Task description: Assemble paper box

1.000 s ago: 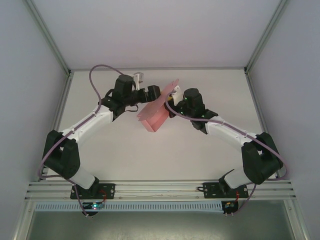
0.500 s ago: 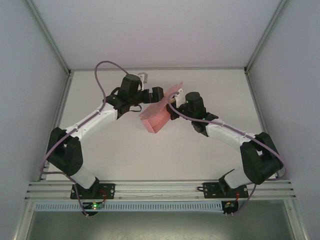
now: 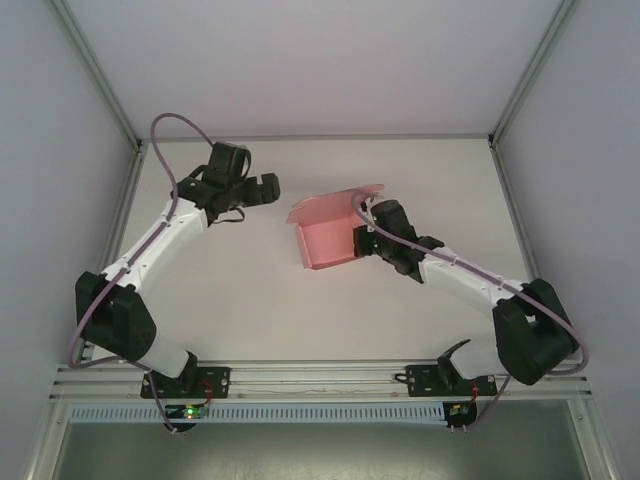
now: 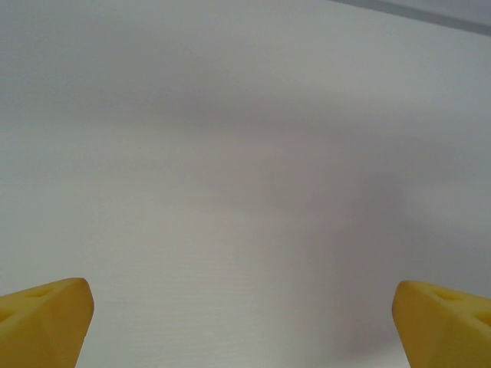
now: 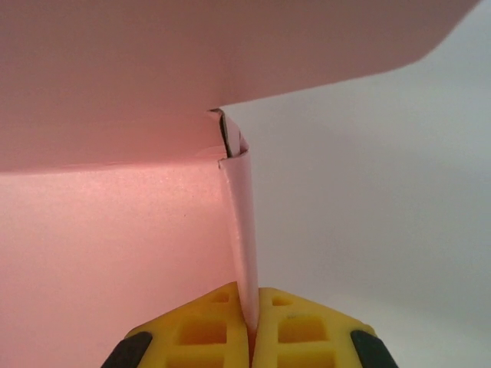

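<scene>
The pink thin-card paper box (image 3: 326, 245) is out in the middle of the white table (image 3: 250, 300), a touch right of centre. It reads from above as a shallow rectangular shape, with a broad curved-edge pink flap (image 3: 335, 205) spreading off its far side. Whether its base rests on the surface or rides just above it, the overhead view cannot settle.

The right gripper (image 3: 357, 240) has the box by its right-hand side. On the right wrist camera that right gripper (image 5: 251, 310) has its jaws pinched tight. The two yellow pads (image 5: 203, 330) are pressed together on a thin upright wall of pink card (image 5: 242, 222) that rises straight out between them. The paper box (image 5: 107, 238) has its pink face to the left of that wall, the flap (image 5: 230, 54) roofs over the top, and bare table shows to the right.

Over on the far left, the left gripper (image 3: 263, 187) is well apart from the box. It is spread wide with nothing between its fingers. Its own camera agrees: the left gripper (image 4: 245, 322) shows a yellow fingertip (image 4: 42, 318) in each bottom corner, with plain white surface across the gap.
</scene>
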`<state>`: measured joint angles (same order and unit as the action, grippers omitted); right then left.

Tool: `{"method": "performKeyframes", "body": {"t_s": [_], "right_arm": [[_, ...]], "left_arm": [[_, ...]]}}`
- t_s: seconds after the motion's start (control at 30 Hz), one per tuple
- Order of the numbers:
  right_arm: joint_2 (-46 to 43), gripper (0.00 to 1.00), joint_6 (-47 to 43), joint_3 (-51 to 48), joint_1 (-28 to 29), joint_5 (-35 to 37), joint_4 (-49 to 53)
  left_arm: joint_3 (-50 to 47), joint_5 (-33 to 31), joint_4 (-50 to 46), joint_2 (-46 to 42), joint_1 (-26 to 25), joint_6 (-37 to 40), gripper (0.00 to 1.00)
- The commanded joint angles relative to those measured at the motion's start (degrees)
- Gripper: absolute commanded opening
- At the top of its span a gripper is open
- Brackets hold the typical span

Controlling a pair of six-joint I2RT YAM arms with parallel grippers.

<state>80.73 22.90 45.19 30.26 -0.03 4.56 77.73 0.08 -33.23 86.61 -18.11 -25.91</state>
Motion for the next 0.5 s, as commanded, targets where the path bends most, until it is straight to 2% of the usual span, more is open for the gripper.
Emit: {"method": "performKeyframes", "body": {"t_s": [0.0,0.1,0.27,0.4,0.47], "right_arm": [[5.2,0.01,8.6,2.8,0.6,5.2,8.8],[10.0,0.0,11.1,5.5,1.9,7.4,12.4],[11.9,0.16,15.6,6.1,3.1,10.6,13.7],[8.0,0.47,13.6,7.0,3.2,12.2,16.5],[5.2,0.54,10.9,7.4,3.2,11.3,17.2]], "left_arm": [[-2.5,-2.8,-2.1,-2.8,0.9,0.1,1.0],[-6.6,0.2,0.9,-5.3,1.0,0.9,1.0],[-12.4,4.8,5.1,-8.9,1.0,2.2,1.0],[-14.7,9.9,7.5,-10.2,0.9,5.4,1.0],[-15.2,14.2,9.1,-10.2,0.9,8.0,1.0]]}}
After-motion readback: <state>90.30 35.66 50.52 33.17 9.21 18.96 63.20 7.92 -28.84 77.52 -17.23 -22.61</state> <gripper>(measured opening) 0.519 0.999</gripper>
